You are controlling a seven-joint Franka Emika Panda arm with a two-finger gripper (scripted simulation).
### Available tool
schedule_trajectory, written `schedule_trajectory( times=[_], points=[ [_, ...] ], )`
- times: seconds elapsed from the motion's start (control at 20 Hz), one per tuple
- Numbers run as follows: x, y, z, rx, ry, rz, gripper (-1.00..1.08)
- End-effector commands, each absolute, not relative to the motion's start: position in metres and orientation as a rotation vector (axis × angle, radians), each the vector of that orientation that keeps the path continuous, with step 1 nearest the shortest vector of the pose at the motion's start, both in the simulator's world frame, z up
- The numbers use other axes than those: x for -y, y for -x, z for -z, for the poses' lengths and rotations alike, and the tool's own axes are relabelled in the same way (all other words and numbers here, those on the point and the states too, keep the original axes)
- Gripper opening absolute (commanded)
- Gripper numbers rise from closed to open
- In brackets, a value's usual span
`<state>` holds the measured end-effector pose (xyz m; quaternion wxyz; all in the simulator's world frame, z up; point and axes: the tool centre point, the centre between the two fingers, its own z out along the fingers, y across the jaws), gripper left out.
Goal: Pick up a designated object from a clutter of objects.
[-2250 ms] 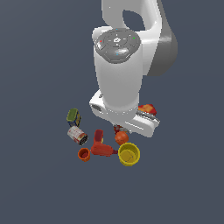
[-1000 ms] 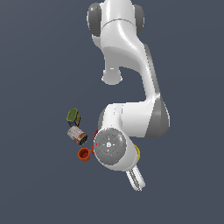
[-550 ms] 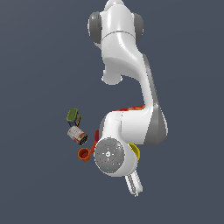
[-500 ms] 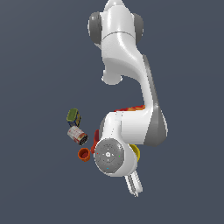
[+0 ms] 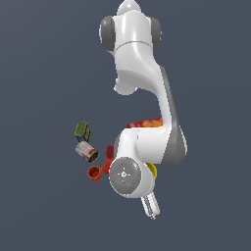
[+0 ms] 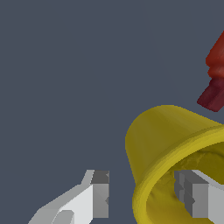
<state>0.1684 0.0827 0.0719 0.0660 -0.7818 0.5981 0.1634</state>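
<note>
The bright yellow cup [image 6: 162,144] fills the lower part of the wrist view, tilted, with its rim toward the camera. My gripper [image 6: 146,194] is open and straddles the cup's wall: one fingertip [image 6: 100,194] is outside it and the other fingertip [image 6: 194,194] is inside the mouth. Neither pad clearly touches the wall. In the exterior view only a yellow sliver of the cup [image 5: 152,170] shows beside the arm's wrist, and the fingers are hidden under the arm.
In the exterior view an orange cup [image 5: 93,172], a labelled tin can [image 5: 87,151], a green-yellow can [image 5: 82,131], a red power drill and a red cracker box [image 5: 145,124] surround the arm. A dark red object [image 6: 215,74] lies beyond the cup.
The arm has swung down over the clutter and now hides most of it. Over the last second the wrist has shifted only slightly. The clutter items have not moved.
</note>
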Motion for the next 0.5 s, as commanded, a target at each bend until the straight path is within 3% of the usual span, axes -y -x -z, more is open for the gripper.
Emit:
schedule_trajectory(
  times=[0.0, 0.15, 0.2, 0.45],
  points=[
    [-0.0856, -0.1664, -0.0630, -1.806, 2.357, -0.494, 0.28],
    [-0.0868, -0.1656, -0.0595, -1.806, 2.357, -0.494, 0.28],
    [-0.0868, -0.1656, -0.0595, -1.806, 2.357, -0.494, -1.00],
    [-0.0868, -0.1656, -0.0595, -1.806, 2.357, -0.494, -1.00]
  ],
)
